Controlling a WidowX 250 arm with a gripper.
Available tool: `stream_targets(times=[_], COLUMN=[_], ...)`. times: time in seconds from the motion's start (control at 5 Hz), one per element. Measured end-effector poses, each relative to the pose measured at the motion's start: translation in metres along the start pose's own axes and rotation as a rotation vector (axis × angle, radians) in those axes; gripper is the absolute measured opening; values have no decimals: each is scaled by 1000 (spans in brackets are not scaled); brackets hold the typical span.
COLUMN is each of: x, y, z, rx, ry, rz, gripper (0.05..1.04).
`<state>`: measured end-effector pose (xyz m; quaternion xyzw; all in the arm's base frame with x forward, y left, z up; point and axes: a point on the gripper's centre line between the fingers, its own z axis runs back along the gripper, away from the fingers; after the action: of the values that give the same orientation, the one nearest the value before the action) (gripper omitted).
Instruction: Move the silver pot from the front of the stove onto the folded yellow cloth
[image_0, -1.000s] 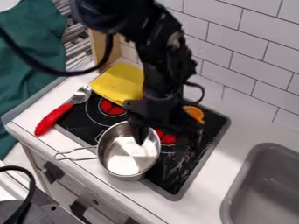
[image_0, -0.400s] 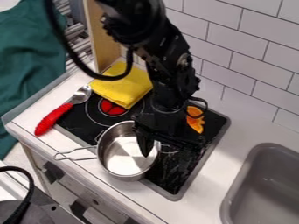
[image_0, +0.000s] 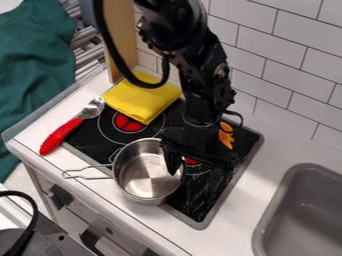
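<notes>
White rectangular tiles (image_0: 294, 65) back a smooth pale counter (image_0: 257, 210); at center-left, a round, shiny metal pot (image_0: 143, 187) with a looped wire handle sits partly on the black stovetop (image_0: 194, 202); the gripper (image_0: 199, 175) is at its right rim, fingers closed; above lies a folded yellow cloth (image_0: 140, 102); left, a metal spoon (image_0: 92, 108) with a ridged red handle; lower right, a rounded gray sink (image_0: 300, 220).
</notes>
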<state>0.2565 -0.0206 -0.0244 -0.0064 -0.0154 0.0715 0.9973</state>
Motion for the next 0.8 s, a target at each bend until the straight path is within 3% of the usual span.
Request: stream_targets(times=[0.4,0.8], x=[3,1], y=[-2,1], z=[-13,-17], rx=[-16,-27], ry=[26,14], rz=[4,29], gripper=[948,371])
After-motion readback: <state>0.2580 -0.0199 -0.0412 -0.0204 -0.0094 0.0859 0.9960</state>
